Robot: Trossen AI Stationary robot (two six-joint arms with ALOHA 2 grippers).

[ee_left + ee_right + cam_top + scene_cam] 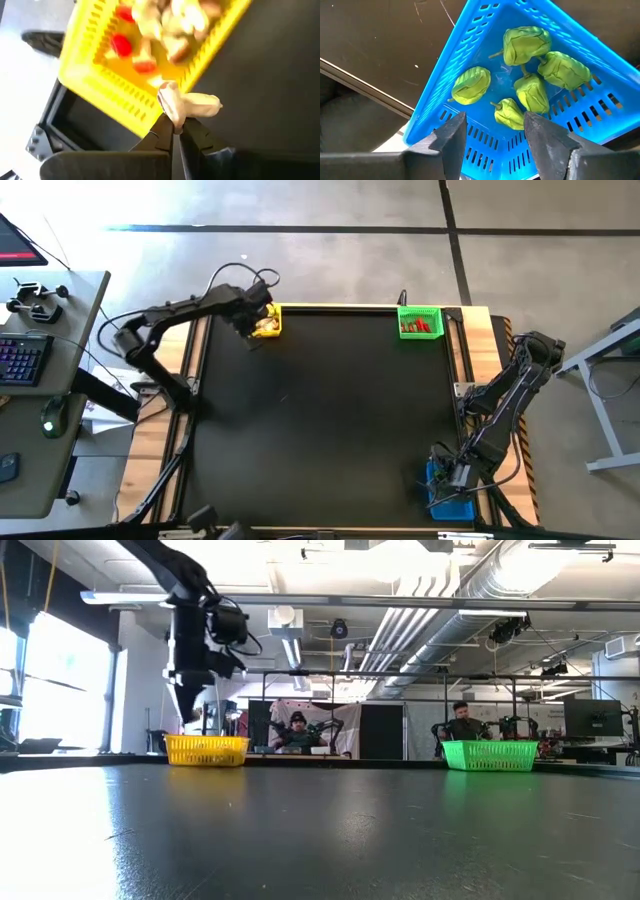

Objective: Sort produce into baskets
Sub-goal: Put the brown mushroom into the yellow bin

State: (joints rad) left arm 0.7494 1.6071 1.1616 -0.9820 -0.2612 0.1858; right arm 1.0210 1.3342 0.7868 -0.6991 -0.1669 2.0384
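My left gripper is at the table's far left, shut on a cream-white bulb, beside and above the yellow basket. The basket holds cream bulbs and a few red pieces. My right gripper is open and empty over the blue basket at the table's near right corner. Several green chunks lie in that basket. The green basket at the far right holds red pieces. My left gripper pinches the cream-white bulb at its near part between the tips of its two fingers. The bulb sticks out past the fingertips, lifted clear of the table, just outside the yellow basket's near wall. The low view shows the fingers pointing down.
The black mat lies between the baskets. Wooden table edges show at left and right. A desk with a keyboard stands left of the table. In the low view, two people sit behind the far edge.
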